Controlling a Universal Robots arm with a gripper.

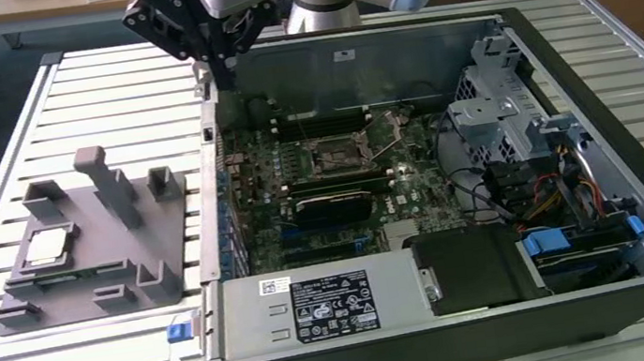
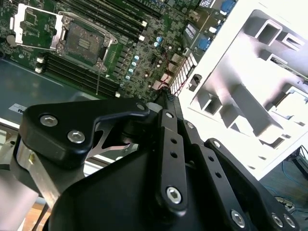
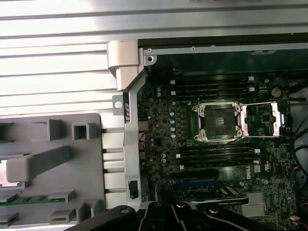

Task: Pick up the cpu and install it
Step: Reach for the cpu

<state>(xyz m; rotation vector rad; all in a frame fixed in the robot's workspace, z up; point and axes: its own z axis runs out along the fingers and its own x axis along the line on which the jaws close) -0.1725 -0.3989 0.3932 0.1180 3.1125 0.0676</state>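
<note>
1. While the gripper [image 1: 220,79] hangs over the far left corner of the computer case [image 1: 380,54], clenched on nothing, the cpu [image 1: 50,245] lies flat in the grey plastic tray [image 1: 112,300], nearer and toward the exterior view's left;
2. the cpu is a thin square with a pale metal top (likely slick);
3. the socket [image 1: 337,152] stands open.

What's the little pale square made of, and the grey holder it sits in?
The cpu looks metal-topped: pale and silvery, with a thin darker edge. The grey tray is probably plastic: matte, even grey, with chunky moulded blocks.
</note>
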